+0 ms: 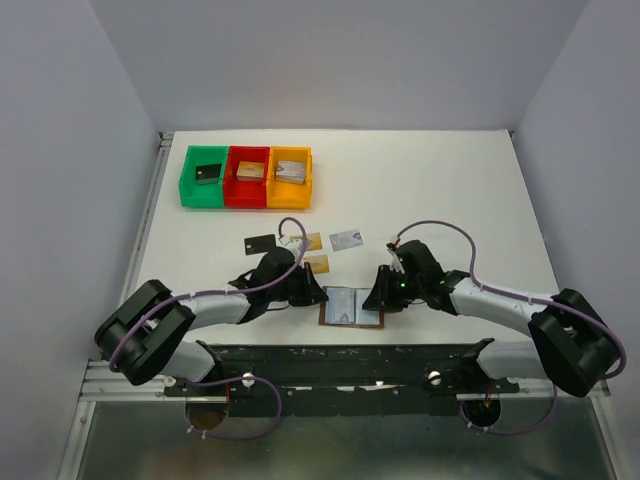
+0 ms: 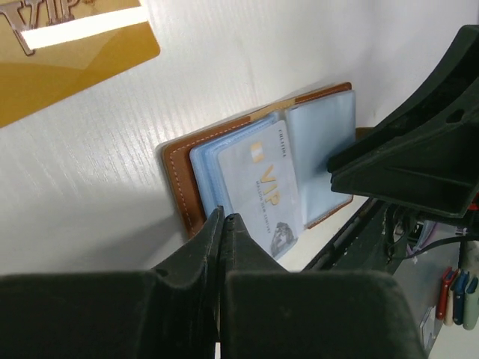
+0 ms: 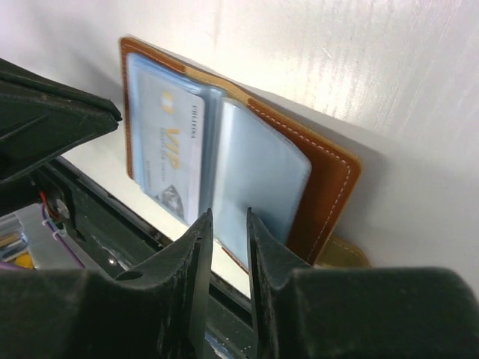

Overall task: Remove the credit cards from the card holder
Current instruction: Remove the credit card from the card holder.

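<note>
The card holder [image 1: 351, 321] lies open and flat on the white table [image 1: 450, 190], near its front edge and between the 2 grippers. Its brown leather is underneath and its pale blue pockets face up. 1 silvery pale blue card [image 2: 262, 187] with the letters VIP sits inside a pocket on the left half.

The left gripper [image 2: 224, 224] is at the left edge of the holder. Its fingers are pressed together and I see nothing between them. The right gripper [image 3: 227, 221] is at the right half, with its fingers nearly together and only a narrow gap between them. The edge of an empty pale blue pocket [image 3: 258, 179] reaches into this gap, but I cannot tell if it is pinched or only near.

4 cards lie on the table just behind the holder: a black card [image 1: 259, 243], a gold card [image 1: 313, 241], a second gold card [image 1: 317, 264] and a silver card [image 1: 346, 238]. They are apart from each other.

Far behind, 3 bins stand touching in a row: green [image 1: 187, 180], red [image 1: 247, 193] and orange [image 1: 290, 196], each with a small block inside.
</note>
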Controlling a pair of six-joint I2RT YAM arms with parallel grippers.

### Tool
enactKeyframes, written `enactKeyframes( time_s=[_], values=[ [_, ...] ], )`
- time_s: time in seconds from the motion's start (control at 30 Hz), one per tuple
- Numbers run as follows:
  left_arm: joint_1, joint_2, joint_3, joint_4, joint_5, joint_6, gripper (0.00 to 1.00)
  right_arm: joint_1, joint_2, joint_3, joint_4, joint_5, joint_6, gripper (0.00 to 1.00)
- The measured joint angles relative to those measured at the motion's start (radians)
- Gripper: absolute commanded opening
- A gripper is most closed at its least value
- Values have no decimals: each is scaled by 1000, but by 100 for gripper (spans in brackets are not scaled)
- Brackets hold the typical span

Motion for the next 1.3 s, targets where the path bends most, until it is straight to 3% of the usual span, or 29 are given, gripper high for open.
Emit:
enactKeyframes(
  time_s=[0.3,0.8,1.3],
  values=[
    [0,-190,3,-58,-21,19,8,-3,-103,33,-13,-37,-6,36],
    [-59,-3,42,-51,-10,31,5,-1,66,50,126,-138,31,40],
    [-66,3,32,-53,-29,42,5,-1,179,56,177,-144,32,40]
  ],
)
